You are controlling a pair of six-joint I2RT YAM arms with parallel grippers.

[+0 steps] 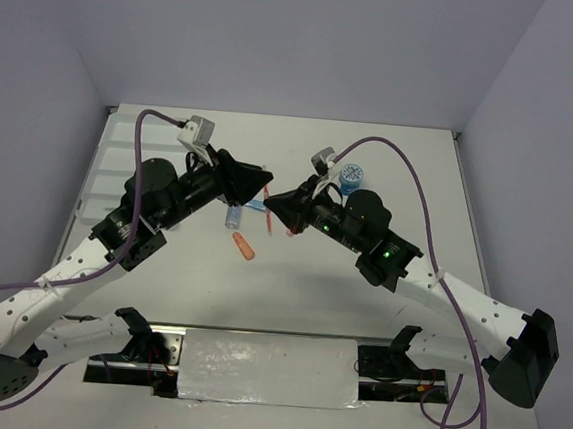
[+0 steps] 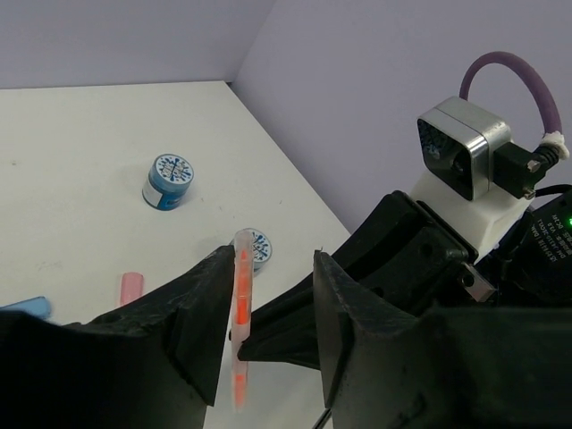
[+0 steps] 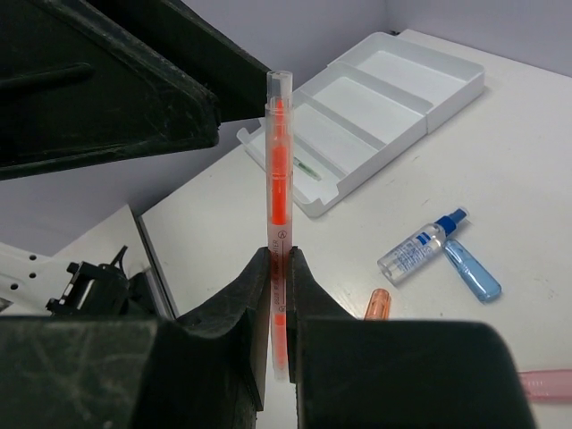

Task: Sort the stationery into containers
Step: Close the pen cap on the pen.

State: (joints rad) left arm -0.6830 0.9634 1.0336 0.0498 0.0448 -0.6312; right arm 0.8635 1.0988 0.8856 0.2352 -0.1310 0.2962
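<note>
1. White four-compartment tray (image 3: 429, 98) sits on the left of the table, with a thin green pen (image 3: 305, 166) lying in an end compartment.
2. Left gripper (image 2: 273, 295): jaws part open, gripping nothing. The free end of the orange pen (image 3: 280, 161) stands in the gap, hard by one finger and clear of the other. Contact uncertain.
3. Pen barrel is clear with fine print, too small to read.
4. Right gripper (image 3: 279, 259): jaws clamped on the pen's lower part.
5. On the table lie a clear bottle with blue cap (image 3: 420, 250), its blue label unreadable, with a light blue piece (image 3: 472, 273) just beside it, and an orange piece (image 3: 379, 304) and pink piece (image 2: 131, 286) near.
6. Two small tubs (image 2: 168, 180) (image 2: 259, 248) stand apart. Tops are blue-and-white patterned, no legible text.
</note>
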